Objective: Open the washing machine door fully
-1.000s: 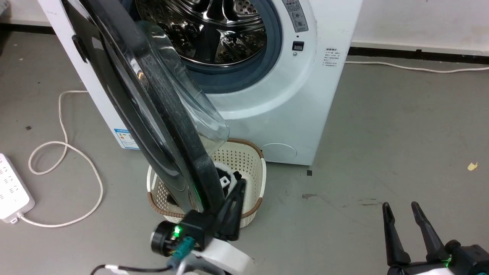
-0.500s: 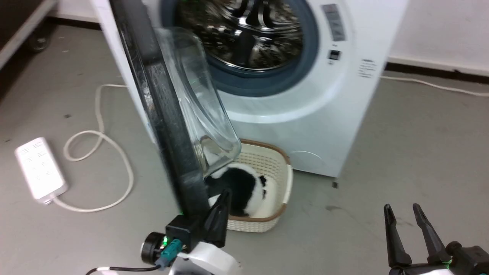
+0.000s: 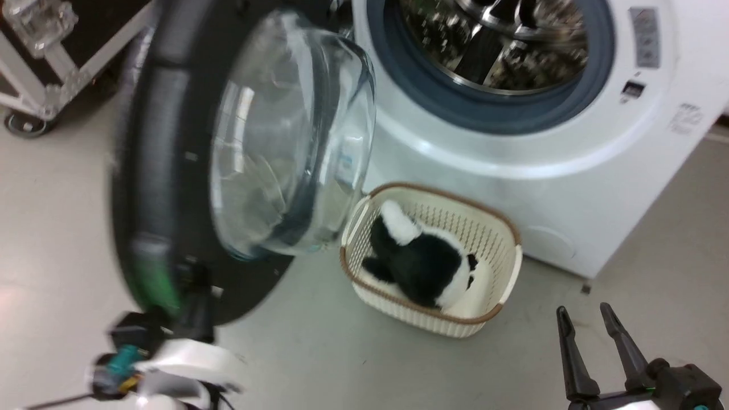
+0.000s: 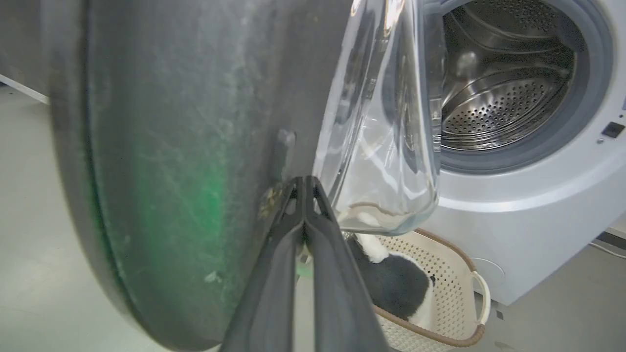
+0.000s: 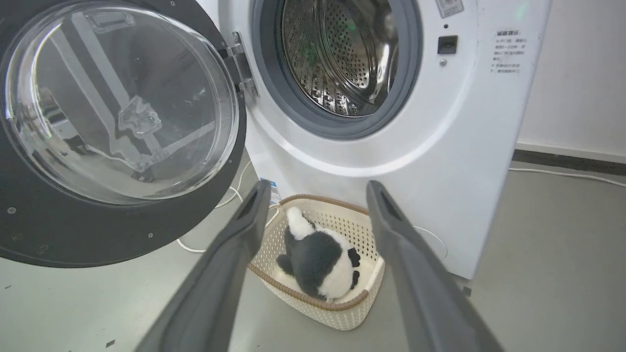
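Note:
The washing machine door (image 3: 149, 171), a black disc with a clear glass bowl (image 3: 285, 142), stands swung out to the left of the white washing machine (image 3: 512, 171), showing its inner side. Its metal hinge (image 5: 242, 63) shows in the right wrist view. My left gripper (image 3: 196, 285) is blurred at the door's lower rim. In the left wrist view this gripper (image 4: 304, 180) is shut, its tips against the door's (image 4: 171, 146) inner black face beside the bowl. My right gripper (image 3: 586, 316) hangs open at the lower right, away from the door (image 5: 49, 230).
A cream basket (image 3: 450, 197) holding a black and white plush toy (image 3: 421, 262) sits on the floor below the steel drum (image 5: 342, 54). A black wheeled case (image 3: 34, 57) stands at the far left. A white cable (image 5: 562, 173) runs along the wall.
The door has swung further out to the left, from edge-on to showing its inner face. My left gripper went left with it. The camera also turned. The right gripper moved a little too.

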